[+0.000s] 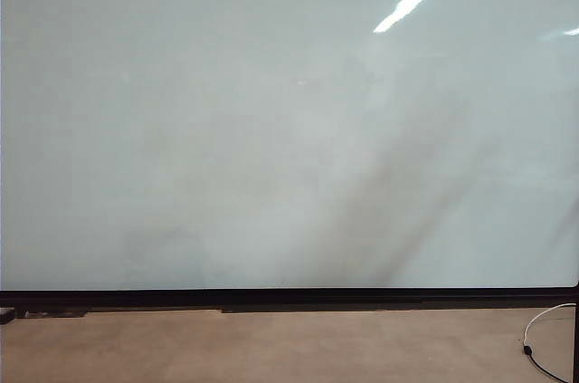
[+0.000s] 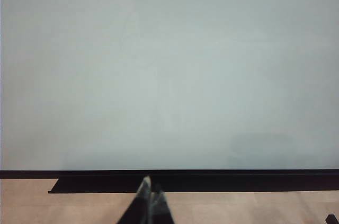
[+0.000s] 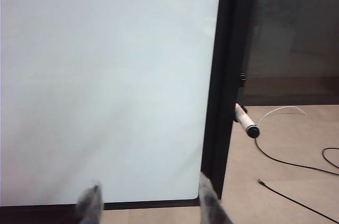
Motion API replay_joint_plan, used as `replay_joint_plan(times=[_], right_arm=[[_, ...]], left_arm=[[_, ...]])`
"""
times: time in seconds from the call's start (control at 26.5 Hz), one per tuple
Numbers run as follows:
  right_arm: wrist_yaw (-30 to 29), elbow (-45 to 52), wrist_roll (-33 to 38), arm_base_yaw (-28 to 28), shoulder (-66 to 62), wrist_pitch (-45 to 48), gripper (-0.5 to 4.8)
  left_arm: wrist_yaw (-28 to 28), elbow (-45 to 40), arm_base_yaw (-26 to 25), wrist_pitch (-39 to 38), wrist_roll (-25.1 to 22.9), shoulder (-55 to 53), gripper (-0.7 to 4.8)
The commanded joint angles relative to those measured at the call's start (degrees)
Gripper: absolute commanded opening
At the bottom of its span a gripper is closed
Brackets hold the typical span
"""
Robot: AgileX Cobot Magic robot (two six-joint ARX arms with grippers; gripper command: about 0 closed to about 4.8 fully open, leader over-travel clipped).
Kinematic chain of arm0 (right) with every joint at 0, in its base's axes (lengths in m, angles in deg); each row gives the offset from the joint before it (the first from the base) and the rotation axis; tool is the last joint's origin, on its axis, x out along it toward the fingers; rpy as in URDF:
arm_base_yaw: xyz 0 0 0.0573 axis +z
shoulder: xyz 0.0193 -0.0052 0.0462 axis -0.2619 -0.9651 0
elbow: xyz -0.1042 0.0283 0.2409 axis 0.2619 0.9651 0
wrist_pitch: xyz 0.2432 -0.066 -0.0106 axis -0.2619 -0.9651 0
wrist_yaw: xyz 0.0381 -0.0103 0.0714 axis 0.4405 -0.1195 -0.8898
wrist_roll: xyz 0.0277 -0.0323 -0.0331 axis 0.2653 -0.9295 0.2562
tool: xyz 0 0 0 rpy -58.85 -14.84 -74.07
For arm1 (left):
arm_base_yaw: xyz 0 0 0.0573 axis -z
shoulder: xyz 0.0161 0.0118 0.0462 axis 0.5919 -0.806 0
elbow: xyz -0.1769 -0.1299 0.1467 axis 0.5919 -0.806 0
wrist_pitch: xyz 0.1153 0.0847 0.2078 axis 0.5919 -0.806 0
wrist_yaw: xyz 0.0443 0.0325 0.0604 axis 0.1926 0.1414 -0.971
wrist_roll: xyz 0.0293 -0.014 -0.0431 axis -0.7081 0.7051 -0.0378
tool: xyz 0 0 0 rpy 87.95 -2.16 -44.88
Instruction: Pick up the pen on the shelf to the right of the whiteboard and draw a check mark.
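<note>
My right claw [image 3: 148, 203] has its two fingertips [image 3: 89, 203] spread well apart and nothing between them. The whiteboard [image 3: 106, 75] fills the view ahead of it, blank, no check mark on it yet. The pen [image 3: 246, 122] sits well off to the claw's outer side, past the board's black frame [image 3: 220, 86], poking out from that edge with its dark tip toward me; I can't make out the shelf under it. My left claw [image 2: 148, 200] shows its tips pressed together, empty, low before the board's bottom rail.

The risks as I see them: that frame stands between claw and pen, so a straight sideways reach could clip it. The pen is slim and sticks out at a slant; a badly centred close could knock it to the floor, among the cables [image 3: 286, 160] lying there.
</note>
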Motion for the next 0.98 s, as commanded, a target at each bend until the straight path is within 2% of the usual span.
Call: replay_joint_plan(times=[0.04, 0.19, 0.42, 0.68, 0.98], right_arm=[[2.4, -0.2, -0.9, 0.0, 0.0, 1.0, 2.88], [4.2, -0.2, -1.6, 0.0, 0.0, 1.4, 3.34], [6.8, -0.2, -2.4, -0.1, -0.2, 1.5, 3.34], [6.3, -0.2, -2.5, -1.8, -3.5, 4.4, 3.33], [5.4, -3.7, -4.5, -2.5, -14.3, 9.4, 3.34]], left_arm=[[0.0, 0.2, 0.0, 0.7, -0.2, 0.0, -0.05], [0.0, 0.2, 0.0, 0.7, -0.2, 0.0, -0.05], [0.0, 0.2, 0.0, 0.7, -0.2, 0.0, -0.04], [0.0, 0.2, 0.0, 0.7, -0.2, 0.0, -0.04], [0.0, 0.2, 0.0, 0.7, -0.2, 0.0, -0.04]])
